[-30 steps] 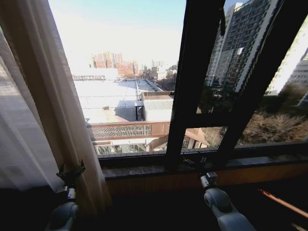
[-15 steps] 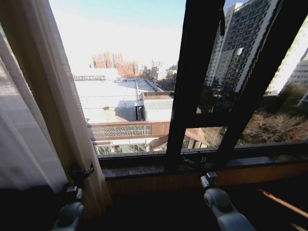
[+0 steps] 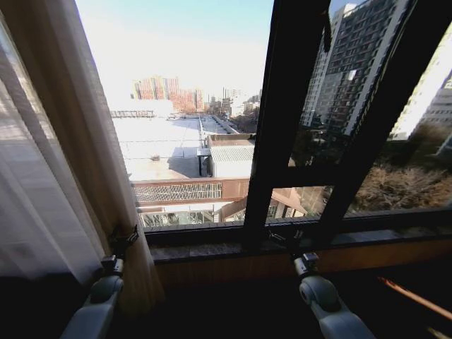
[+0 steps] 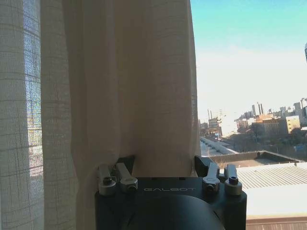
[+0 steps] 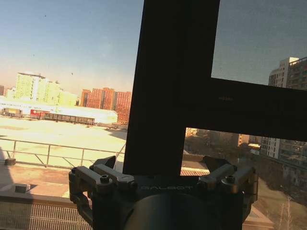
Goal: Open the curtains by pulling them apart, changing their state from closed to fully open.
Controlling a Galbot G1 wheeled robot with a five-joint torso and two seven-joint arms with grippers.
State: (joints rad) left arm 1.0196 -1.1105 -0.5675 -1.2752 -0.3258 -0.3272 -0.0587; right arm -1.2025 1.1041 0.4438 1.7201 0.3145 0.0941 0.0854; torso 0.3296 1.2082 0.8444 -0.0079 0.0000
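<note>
The curtains [image 3: 63, 155] hang as a sheer cream pleated panel bunched at the left of the window, leaving the glass to its right bare. My left gripper [image 3: 123, 236] is low at the panel's inner edge. In the left wrist view the left gripper [image 4: 163, 163] is open, and a thick fold of the curtains [image 4: 120, 86] sits between its spread fingers. My right gripper [image 3: 286, 236] is held low by the window sill, in front of the dark upright bar. The right wrist view shows the right gripper [image 5: 160, 165] open with nothing between its fingers.
A dark window frame [image 3: 282, 127] with an upright and a crossbar stands right of centre, close ahead of the right gripper [image 5: 172, 86]. A grey sill [image 3: 212, 248] runs along the window's base. Beyond the glass lie rooftops and tower blocks.
My left gripper has moved to the right and a little up along the curtain's lower edge. The right arm has not moved.
</note>
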